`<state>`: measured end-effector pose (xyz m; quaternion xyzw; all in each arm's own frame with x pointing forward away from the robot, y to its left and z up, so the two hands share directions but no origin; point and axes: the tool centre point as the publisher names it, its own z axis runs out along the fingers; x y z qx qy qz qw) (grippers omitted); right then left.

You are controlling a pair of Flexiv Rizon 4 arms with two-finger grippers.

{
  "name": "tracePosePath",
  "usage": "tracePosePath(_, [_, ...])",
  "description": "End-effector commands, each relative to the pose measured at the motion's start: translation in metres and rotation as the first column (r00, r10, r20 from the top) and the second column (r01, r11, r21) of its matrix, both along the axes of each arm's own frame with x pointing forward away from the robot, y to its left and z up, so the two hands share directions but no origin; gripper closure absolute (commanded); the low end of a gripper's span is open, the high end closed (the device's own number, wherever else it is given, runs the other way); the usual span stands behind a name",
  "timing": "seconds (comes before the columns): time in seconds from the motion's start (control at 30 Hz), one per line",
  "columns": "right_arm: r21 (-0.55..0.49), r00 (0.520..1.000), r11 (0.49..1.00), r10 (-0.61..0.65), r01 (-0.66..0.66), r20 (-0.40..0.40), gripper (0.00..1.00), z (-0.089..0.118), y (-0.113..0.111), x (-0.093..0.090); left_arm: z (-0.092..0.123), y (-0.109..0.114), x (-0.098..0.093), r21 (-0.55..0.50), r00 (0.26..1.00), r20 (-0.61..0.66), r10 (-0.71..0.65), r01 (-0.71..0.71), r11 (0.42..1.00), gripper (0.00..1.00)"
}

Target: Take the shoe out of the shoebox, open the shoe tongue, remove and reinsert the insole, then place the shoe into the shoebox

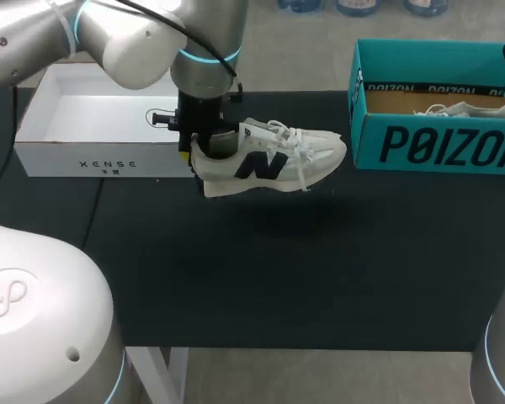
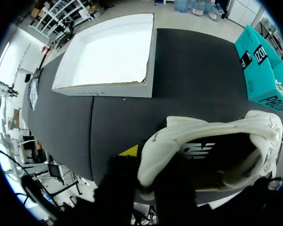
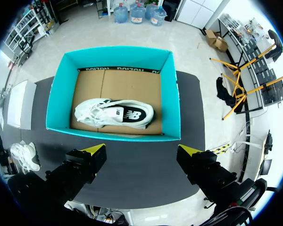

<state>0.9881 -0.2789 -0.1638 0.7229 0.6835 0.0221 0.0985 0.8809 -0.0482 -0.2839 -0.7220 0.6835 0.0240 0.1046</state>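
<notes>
Table [image 1: 278,278]: black mat, white box [image 1: 93,118], teal shoebox [image 1: 438,143].
Left gripper [image 1: 195,145]: clamps heel of white sneaker [image 1: 273,160].
Right gripper [image 3: 141,149]: fingers spread, shoebox ahead.

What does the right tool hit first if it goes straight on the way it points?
Probably the teal shoebox: the open right tool aims into it, at the white shoe on its floor or the near wall. Depth unclear.

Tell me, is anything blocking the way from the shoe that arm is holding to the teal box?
Nothing lies on the table between the held shoe and the teal box. But a second shoe lies inside the box, and the right gripper, open, hangs above it.
</notes>
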Motion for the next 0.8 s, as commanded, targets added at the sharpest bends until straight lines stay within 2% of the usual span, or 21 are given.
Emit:
tracePosePath(0.03, [0.001, 1.000, 1.000, -0.001, 0.001, 0.000, 0.00, 0.000, 0.000, 0.000, -0.002, -0.002, -0.011, 0.000, 0.999, 0.007, -0.037, 0.037, 0.999, 1.00])
tracePosePath(0.37, [0.001, 1.000, 1.000, -0.001, 0.001, 0.000, 0.00, 0.000, 0.000, 0.000, -0.020, 0.004, -0.036, 0.046, 0.995, 0.010, -0.097, 0.097, 0.994, 1.00])
tracePosePath(0.63, [0.001, 1.000, 1.000, -0.001, 0.001, 0.000, 0.00, 0.000, 0.000, 0.000, -0.053, 0.004, -0.043, 0.047, 0.995, 0.055, -0.080, 0.077, 0.996, 1.00])
tracePosePath(0.8, [0.001, 1.000, 1.000, -0.001, 0.001, 0.000, 0.00, 0.000, 0.000, 0.000, -0.080, 0.002, -0.042, 0.052, 0.998, 0.031, -0.060, 0.058, 0.997, 1.00])
